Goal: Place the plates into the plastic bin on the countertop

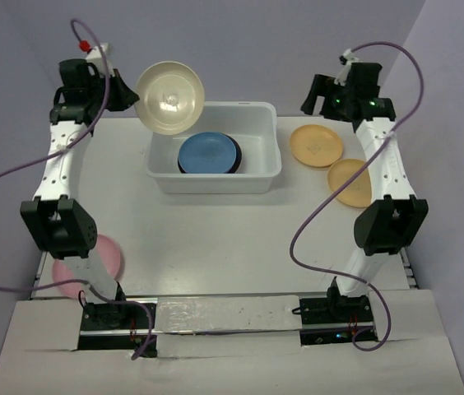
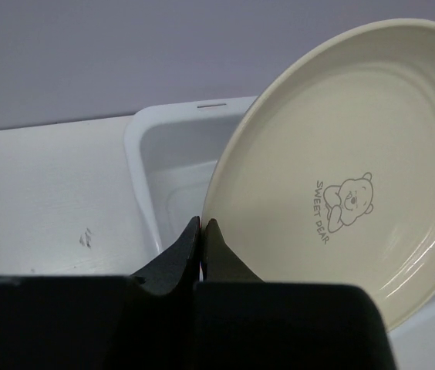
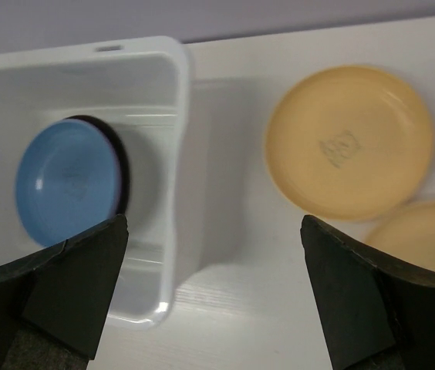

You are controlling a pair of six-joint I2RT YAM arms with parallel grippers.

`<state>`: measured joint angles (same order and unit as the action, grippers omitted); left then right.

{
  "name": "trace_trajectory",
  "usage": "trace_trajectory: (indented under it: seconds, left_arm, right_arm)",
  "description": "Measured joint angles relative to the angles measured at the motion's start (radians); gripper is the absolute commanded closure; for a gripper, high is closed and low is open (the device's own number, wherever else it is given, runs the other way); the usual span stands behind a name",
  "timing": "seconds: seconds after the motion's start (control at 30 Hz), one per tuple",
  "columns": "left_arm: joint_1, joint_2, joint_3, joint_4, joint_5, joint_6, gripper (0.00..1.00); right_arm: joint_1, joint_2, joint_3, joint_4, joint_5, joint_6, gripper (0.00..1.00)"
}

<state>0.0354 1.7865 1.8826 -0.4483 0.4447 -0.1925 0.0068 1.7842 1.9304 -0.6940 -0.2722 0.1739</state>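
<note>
Jaws of the left gripper (image 2: 202, 229) are gripping the rim of the round shallow cream plate (image 2: 341, 177), holding it tilted on edge. The white rectangular plastic bin (image 1: 215, 183) is lying just to its right, seemingly below the plate's lower edge.

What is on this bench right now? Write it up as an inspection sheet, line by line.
Surface: white countertop.
Job's things: cream plate held tilted above the plastic bin; blue plate on a dark plate inside it; yellow-orange plates right of it; pink plate partly hidden under the left arm.
Clutter: nothing seen.
Grippers: left gripper shut on the cream plate's rim; right gripper open, fingers empty.
Cables: a purple cable loops off each arm.
Surroundings: lilac walls.
</note>
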Motion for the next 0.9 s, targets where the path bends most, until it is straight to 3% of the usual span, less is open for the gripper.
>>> trace_trajectory:
  seconds: [0.2, 0.4, 0.83, 0.9]
  left_arm:
    - [-0.109, 0.246, 0.088, -0.009, -0.109, 0.039, 1.00]
    - [-0.173, 0.407, 0.098, -0.029, -0.185, 0.070, 1.00]
    - [-0.192, 0.489, 0.176, -0.071, -0.210, 0.114, 1.00]
    - [-0.193, 0.485, 0.168, -0.072, -0.195, 0.125, 0.95]
  right_arm:
    - [-0.142, -0.165, -0.235, -0.023, 0.087, -0.079, 0.00]
    - [-0.213, -0.213, -0.406, -0.060, 0.125, -0.153, 0.01]
    - [-0.333, -0.214, -0.515, -0.083, 0.134, -0.229, 0.13]
    - [-0.362, -0.215, -0.556, -0.088, 0.141, -0.230, 0.16]
